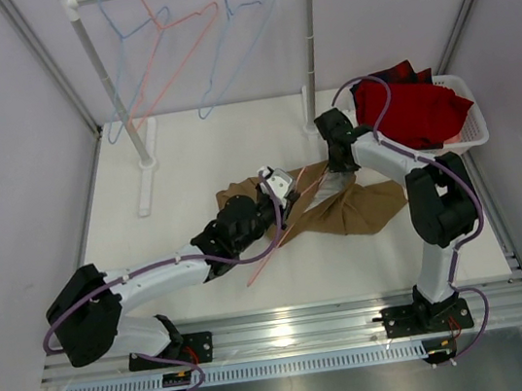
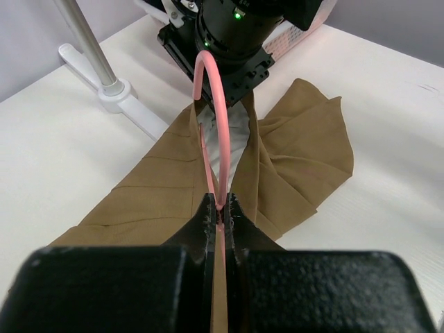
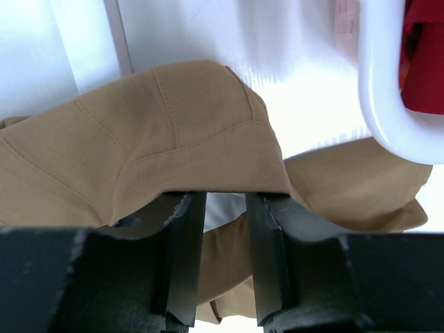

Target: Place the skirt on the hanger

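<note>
Threading step: my left gripper (image 2: 220, 208) is clamped on the pink hanger (image 2: 223, 111), hook aimed at the waistband of the tan skirt (image 2: 298, 159). My right gripper (image 3: 225, 201) is closing at that raised edge, and I cannot tell if it grips. Next, I judge, the hanger must slide inside without snagging. The skirt lies mid-counter (image 1: 187, 157), which is white and pale-walled, with a rack (image 1: 113, 90) behind and a basket (image 1: 474, 119) at the right.
</note>
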Robot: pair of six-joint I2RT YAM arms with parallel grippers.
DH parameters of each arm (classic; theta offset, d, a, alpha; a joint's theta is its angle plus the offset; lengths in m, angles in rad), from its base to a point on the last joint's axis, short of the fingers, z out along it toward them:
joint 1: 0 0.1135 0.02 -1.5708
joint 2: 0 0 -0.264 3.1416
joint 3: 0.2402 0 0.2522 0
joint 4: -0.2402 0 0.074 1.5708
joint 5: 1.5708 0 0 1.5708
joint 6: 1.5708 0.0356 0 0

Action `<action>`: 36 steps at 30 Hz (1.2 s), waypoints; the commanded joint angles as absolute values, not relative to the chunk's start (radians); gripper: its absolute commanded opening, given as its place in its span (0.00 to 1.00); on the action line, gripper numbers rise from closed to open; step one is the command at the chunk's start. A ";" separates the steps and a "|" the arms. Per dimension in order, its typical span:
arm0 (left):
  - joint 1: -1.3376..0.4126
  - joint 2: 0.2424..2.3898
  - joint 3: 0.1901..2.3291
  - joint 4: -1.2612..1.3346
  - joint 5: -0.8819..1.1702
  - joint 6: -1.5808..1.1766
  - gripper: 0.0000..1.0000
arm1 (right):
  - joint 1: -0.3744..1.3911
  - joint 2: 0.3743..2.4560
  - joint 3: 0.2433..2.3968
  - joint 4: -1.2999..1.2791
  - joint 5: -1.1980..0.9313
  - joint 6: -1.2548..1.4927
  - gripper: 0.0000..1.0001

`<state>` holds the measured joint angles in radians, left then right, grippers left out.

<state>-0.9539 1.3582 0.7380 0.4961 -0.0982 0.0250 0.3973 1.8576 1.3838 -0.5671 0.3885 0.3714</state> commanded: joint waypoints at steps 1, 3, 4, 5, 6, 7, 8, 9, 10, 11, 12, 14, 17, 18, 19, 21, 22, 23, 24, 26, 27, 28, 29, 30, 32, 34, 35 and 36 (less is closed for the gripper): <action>-0.943 1.309 0.787 0.486 -0.068 0.008 0.00 | 0.405 1.878 1.391 -0.549 0.422 0.365 0.28; -0.943 1.298 0.790 0.470 -0.055 -0.021 0.00 | 0.416 1.882 1.394 -0.549 0.417 0.367 0.23; -0.942 1.293 0.792 0.462 -0.054 -0.026 0.00 | 0.419 1.884 1.397 -0.552 0.414 0.368 0.19; -0.942 1.289 0.790 0.453 -0.057 -0.028 0.00 | 0.423 1.885 1.400 -0.558 0.411 0.368 0.09; -0.942 1.281 0.796 0.440 -0.072 -0.032 0.00 | 0.429 1.884 1.407 -0.577 0.410 0.371 0.02; -0.939 1.276 0.798 0.424 -0.081 -0.034 0.00 | 0.445 1.881 1.411 -0.590 0.408 0.373 0.00; -0.936 1.273 0.801 0.384 -0.089 -0.044 0.00 | 0.454 1.862 1.413 -0.606 0.408 0.374 0.00; -0.931 1.263 0.817 0.361 -0.128 -0.054 0.00 | 0.466 1.847 1.414 -0.639 0.376 0.379 0.00; -0.916 1.258 0.828 0.329 -0.146 -0.066 0.00 | 0.472 1.826 1.410 -0.653 0.342 0.396 0.00; -0.904 1.252 0.836 0.272 -0.152 -0.093 0.00 | 0.479 1.763 1.402 -0.661 0.310 0.403 0.00; -0.890 1.238 0.847 0.255 -0.147 -0.109 0.00 | 0.488 1.723 1.385 -0.673 0.249 0.416 0.00; -0.853 1.223 0.865 0.224 -0.152 -0.132 0.00 | 0.517 1.643 1.379 -0.673 0.175 0.448 0.00; -0.824 1.212 0.903 0.158 -0.179 -0.143 0.00 | 0.555 1.523 1.431 -0.698 0.028 0.482 0.00; -0.819 1.204 0.910 0.117 -0.193 -0.141 0.00 | 0.563 1.485 1.457 -0.718 -0.007 0.488 0.00; -0.816 1.189 0.943 0.094 -0.231 -0.141 0.00 | 0.572 1.470 1.507 -0.729 -0.081 0.497 0.00; -0.816 1.172 0.969 0.022 -0.268 -0.129 0.00 | 0.578 1.422 1.549 -0.720 -0.197 0.523 0.00; -0.816 1.163 0.997 0.003 -0.287 -0.123 0.00 | 0.578 1.408 1.590 -0.713 -0.283 0.540 0.00; -0.816 1.148 1.026 -0.039 -0.323 -0.109 0.00 | 0.581 1.393 1.612 -0.698 -0.320 0.555 0.00; -0.815 1.143 1.058 -0.088 -0.339 -0.103 0.00 | 0.583 1.384 1.637 -0.693 -0.354 0.583 0.00; -0.815 1.118 1.101 -0.132 -0.368 -0.091 0.00 | 0.589 1.362 1.725 -0.695 -0.415 0.606 0.00; -0.815 1.112 1.130 -0.147 -0.374 -0.083 0.00 | 0.598 1.361 1.759 -0.696 -0.432 0.626 0.00; -0.815 1.105 1.146 -0.190 -0.385 -0.078 0.00 | 0.600 1.367 1.791 -0.701 -0.452 0.640 0.00; -0.815 1.094 1.201 -0.213 -0.406 -0.069 0.00 | 0.603 1.368 1.852 -0.693 -0.495 0.652 0.00; -0.815 1.088 1.215 -0.234 -0.419 -0.063 0.00 | 0.612 1.368 1.880 -0.689 -0.511 0.672 0.00; -0.815 1.072 1.258 -0.285 -0.442 -0.041 0.00 | 0.615 1.379 1.954 -0.710 -0.523 0.673 0.00; -0.815 1.048 1.291 -0.308 -0.465 -0.031 0.00 | 0.608 1.378 1.964 -0.727 -0.515 0.649 0.00; -0.815 1.040 1.311 -0.333 -0.465 -0.031 0.00 | 0.595 1.367 1.945 -0.735 -0.517 0.649 0.00; -0.815 1.037 1.328 -0.347 -0.459 -0.031 0.00 | 0.539 1.355 1.846 -0.720 -0.550 0.653 0.00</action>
<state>-0.8215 1.0744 1.2530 -0.2722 -0.3996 -0.0689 0.5953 1.3857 1.8988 -0.7349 -0.4561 0.6292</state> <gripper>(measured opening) 0.031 0.009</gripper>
